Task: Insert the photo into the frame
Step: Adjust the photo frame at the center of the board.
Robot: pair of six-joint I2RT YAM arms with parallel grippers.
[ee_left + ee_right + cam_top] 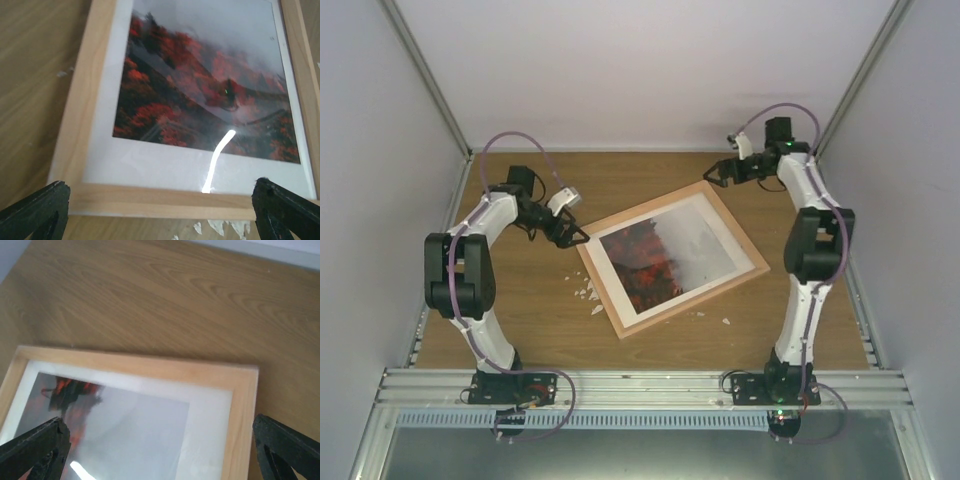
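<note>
Left wrist view. Nearest the lens are the two black fingers [35, 212] of my left gripper [161, 210], one in each lower corner. They are spread as wide as they go and grip nothing. Directly under the gap between them, a few small white paper scraps [220, 227] lie on the brown wood-grain tabletop [35, 75]. Just ahead of the tips is the near rail of the large rectangular frame of thin light wood [150, 196], lying flat. Beyond that rail, inside the frame, sits the rectangular paper photo [200, 100], with a wide white border and red-orange hills under grey mist. It lies under the clear pane [220, 150], which carries a bright glare streak.

Right wrist view. My right gripper [161, 450] is likewise fully spread and empty. Below and between its fingers is one side of the frame with the photo's grey part. Ahead, the tabletop runs up to a pale wall [280, 250].

Overhead. The frame lies skewed between the two grippers, each just beside a corner. Whether either touches it I cannot tell.
</note>
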